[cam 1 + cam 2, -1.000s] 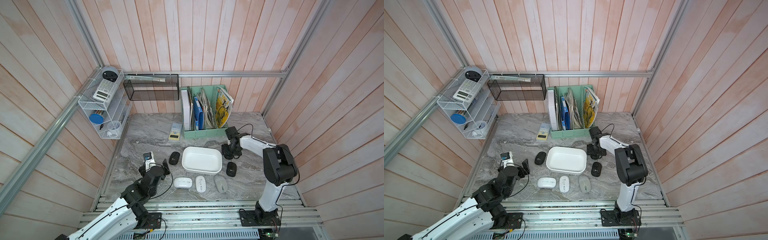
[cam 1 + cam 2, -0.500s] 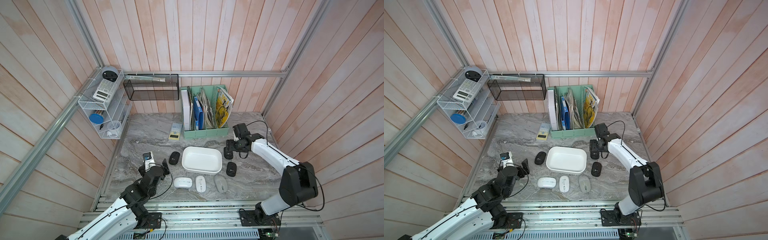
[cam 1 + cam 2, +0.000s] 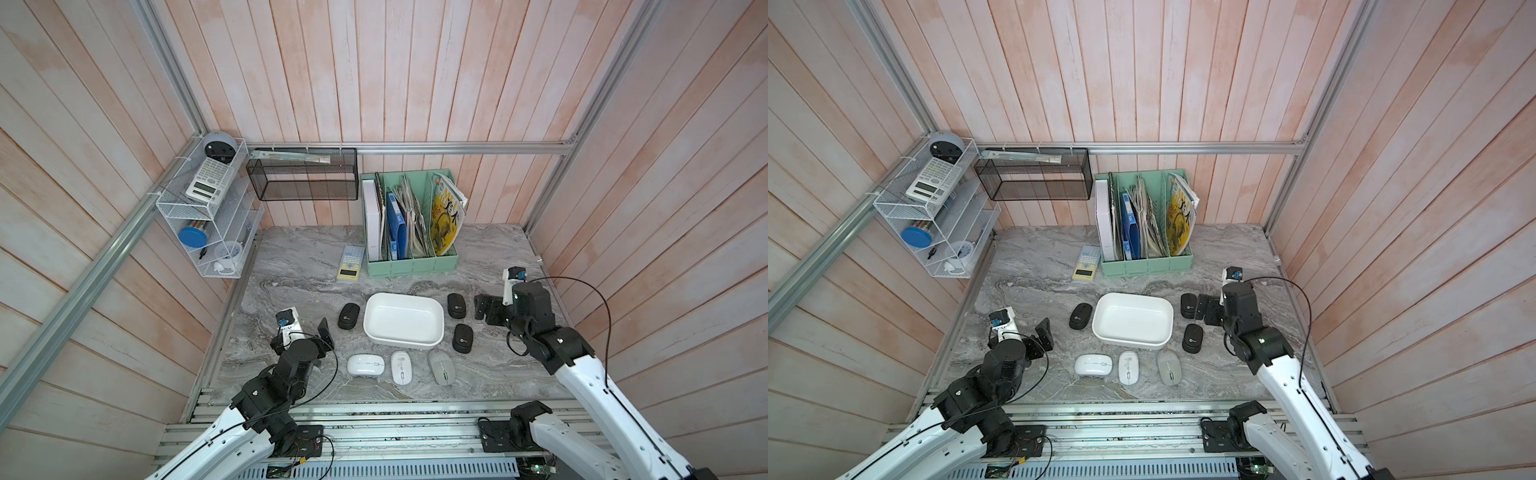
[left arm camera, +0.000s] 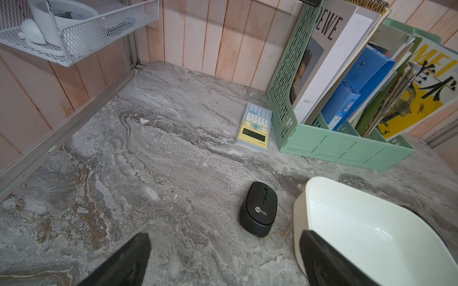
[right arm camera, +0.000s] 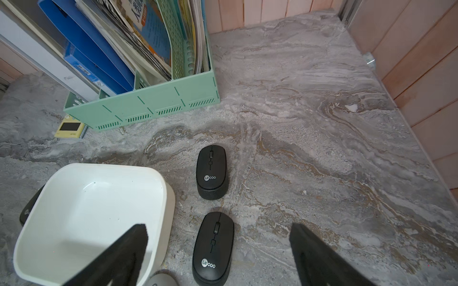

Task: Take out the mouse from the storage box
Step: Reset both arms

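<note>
Looking at the storage box (image 3: 401, 341) first: it's the glossy white tub sitting mid-frame on the marble table (image 3: 291, 291) in both top views, and every mouse I can spot lies outside it. The left black mouse (image 3: 348, 316) is just off its left side. The upper-right black mouse (image 3: 456, 306) and lower-right black mouse (image 3: 463, 338) are just off its right side. Below it runs a row: white mouse (image 3: 365, 365), slim white mouse (image 3: 401, 367), grey mouse (image 3: 441, 366).

The right gripper (image 3: 486, 311) sits right of the upper-right black mouse, jaws spread wide and gripping nothing. Can't tell if it rests on the marble or hangs above it. In the right wrist view its fingers (image 5: 119, 257) run off the bottom edge, the grey mouse is only a sliver down there, and the left black mouse mostly hides behind the box.

The left gripper (image 4: 224, 236) is at lower left, jaws wide too, apart from everything. The left wrist view cuts the box off at the right and bottom edges, and one finger covers its near corner.

Up-frame stand a mint file organiser (image 3: 411, 266) and a yellow calculator (image 3: 350, 262).
</note>
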You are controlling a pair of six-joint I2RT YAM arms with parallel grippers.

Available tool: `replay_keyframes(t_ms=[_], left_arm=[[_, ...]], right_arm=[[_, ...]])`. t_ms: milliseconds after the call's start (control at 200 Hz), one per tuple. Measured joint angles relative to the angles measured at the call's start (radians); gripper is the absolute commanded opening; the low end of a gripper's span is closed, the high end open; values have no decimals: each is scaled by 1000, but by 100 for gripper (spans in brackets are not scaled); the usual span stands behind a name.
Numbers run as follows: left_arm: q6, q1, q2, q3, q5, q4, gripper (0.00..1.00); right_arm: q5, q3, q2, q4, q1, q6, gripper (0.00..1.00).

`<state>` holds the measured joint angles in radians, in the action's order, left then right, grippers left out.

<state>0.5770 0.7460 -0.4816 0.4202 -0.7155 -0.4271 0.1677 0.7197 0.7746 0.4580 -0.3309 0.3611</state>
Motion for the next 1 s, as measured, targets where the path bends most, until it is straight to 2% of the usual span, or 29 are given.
replay_keyframes(t_ms=[125,245,350,450,555,680,760,870,1000], left_arm=[[-3,0,19,-52,-16,66,100],[-37,0,4,-93,-41,161,100],[-99,-1,-66,-92,-98,285,100],[-194,-19,-192,-68,-163,396,100],[-277,-146,-331,-8,-156,481,100],[-303,-389,-453,58,-50,567,100],[-313,-500,-531,63,15,647,100],[-342,-581,-655,62,81,748,100],[-380,-618,-763,36,144,886,100]], right_arm=[[23,-165,-142,-105,0,10,97],[42,-236,-179,-157,0,8,98],[71,-239,-171,-190,0,2,98],[99,-239,-165,-219,0,-11,98],[120,-239,-158,-250,0,-43,97],[136,-238,-139,-272,0,-90,97],[158,-235,-129,-266,0,-115,98],[182,-230,-137,-255,0,-146,98],[193,-230,-166,-248,0,-172,98]])
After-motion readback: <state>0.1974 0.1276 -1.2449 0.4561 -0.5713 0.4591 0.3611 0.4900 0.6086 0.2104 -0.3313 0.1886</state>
